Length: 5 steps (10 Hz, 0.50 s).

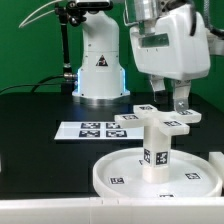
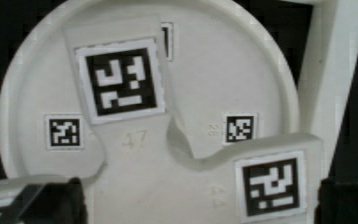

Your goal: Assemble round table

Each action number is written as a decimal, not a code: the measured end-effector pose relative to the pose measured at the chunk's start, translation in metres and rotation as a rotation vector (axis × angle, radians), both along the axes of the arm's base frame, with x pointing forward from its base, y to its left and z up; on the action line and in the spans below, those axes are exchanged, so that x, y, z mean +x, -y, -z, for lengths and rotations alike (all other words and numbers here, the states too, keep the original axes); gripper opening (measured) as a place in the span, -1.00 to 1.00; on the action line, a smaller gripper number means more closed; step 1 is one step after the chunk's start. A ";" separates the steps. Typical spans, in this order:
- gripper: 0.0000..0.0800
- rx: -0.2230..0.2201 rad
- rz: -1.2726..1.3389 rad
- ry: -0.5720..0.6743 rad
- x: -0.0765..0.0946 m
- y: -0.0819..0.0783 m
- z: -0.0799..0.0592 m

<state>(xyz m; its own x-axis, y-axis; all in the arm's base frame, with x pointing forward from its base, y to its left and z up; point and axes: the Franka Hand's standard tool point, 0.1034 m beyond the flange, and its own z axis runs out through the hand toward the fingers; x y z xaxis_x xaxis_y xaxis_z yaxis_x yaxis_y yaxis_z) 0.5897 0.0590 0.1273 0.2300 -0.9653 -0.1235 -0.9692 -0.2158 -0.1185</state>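
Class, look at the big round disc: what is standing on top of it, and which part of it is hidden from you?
On the round disc stands the short square-sided leg, upright near its centre, carrying the cross-shaped piece. The leg covers the disc's centre, so their joint cannot be seen.

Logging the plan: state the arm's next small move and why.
Probably raise the open gripper away from the cross-shaped piece. The leg stands upright on the round disc, and the gripper hangs over one arm of the cross; contact is unclear.
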 end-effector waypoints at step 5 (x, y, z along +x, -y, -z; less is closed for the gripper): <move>0.62 -0.051 -0.402 0.051 0.003 0.001 0.000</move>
